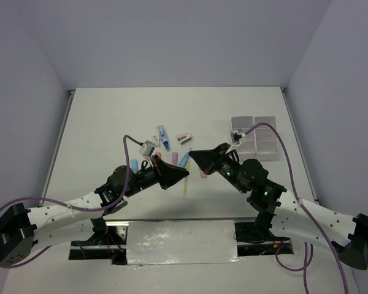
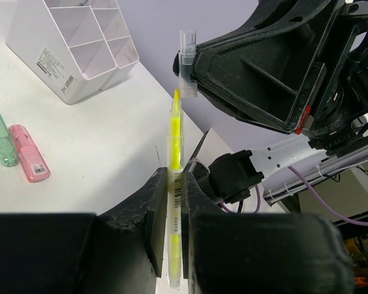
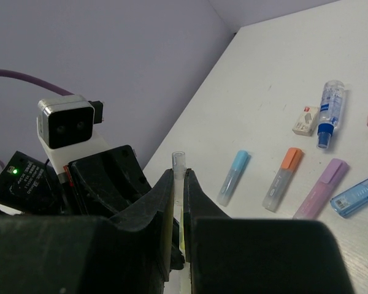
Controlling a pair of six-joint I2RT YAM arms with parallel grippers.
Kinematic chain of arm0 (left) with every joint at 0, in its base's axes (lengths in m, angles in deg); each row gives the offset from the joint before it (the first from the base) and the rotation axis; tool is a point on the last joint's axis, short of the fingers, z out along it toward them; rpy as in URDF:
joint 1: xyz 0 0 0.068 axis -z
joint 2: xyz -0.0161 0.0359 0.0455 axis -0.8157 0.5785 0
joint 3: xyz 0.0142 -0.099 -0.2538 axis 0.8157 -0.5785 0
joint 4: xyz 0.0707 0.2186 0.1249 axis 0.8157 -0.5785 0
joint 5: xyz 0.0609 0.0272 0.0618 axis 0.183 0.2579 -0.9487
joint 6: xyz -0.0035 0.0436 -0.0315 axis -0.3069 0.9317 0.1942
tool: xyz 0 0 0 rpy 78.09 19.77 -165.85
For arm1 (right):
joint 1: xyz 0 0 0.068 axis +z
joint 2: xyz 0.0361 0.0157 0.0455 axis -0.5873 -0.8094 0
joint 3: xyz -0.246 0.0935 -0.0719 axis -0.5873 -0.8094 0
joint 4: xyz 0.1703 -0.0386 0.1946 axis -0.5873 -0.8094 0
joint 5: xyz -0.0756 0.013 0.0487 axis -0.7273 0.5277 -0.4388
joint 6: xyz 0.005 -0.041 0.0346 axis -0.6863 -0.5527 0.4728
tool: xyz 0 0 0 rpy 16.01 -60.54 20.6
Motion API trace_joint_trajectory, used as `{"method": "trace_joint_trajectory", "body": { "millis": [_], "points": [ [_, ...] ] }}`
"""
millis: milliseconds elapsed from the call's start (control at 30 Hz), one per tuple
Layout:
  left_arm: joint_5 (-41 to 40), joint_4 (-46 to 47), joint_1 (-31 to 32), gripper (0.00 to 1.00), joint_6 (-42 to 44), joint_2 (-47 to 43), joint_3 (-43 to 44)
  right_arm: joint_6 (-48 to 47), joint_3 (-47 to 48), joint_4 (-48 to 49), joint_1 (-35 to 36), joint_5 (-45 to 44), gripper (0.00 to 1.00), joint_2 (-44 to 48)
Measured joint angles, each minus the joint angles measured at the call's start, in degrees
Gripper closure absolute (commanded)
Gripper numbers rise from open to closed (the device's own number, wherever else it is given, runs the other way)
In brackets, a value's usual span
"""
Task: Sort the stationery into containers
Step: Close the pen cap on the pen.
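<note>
Stationery lies loose on the white tabletop (image 1: 110, 116), and one piece, a yellow highlighter (image 2: 174, 184), is held up off it between the two arms near the middle. The left fingers (image 2: 156, 202) are clenched on the highlighter's barrel, which stands between them with its tip pointing away from the wrist. The right fingers (image 3: 162, 196) are clenched on a clear cap (image 2: 187, 58) at that tip; the yellow nib shows just at the cap's lower end, and I cannot tell whether the two still touch. The containers (image 1: 253, 131), a translucent white block of compartments, sit at the far right of the tabletop, well apart from the held highlighter. Beyond the fingers, toward the far middle, a blue marker (image 3: 233, 177), an orange-capped marker (image 3: 282, 179) and a purple marker (image 3: 322, 187) lie side by side, with a second blue piece (image 3: 356, 195) just beside the purple one. Farther off lie a blue-white tube (image 3: 330, 110) and a small white eraser (image 3: 305, 119), close together. A green marker (image 2: 0, 136) and a pink marker (image 2: 29, 153) lie side by side, touching.
</note>
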Motion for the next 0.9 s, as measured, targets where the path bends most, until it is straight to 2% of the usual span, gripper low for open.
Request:
{"method": "trace_joint_trajectory", "body": {
  "millis": [433,900],
  "points": [
    [0.0,0.4,0.0,1.00,0.0,0.0,0.0,-3.3,2.8,-1.5,0.1,-2.3,1.00,-0.2],
    [0.0,0.6,0.0,1.00,0.0,0.0,0.0,-2.5,2.1,-0.8,0.1,-2.3,1.00,-1.7]
  ]
}}
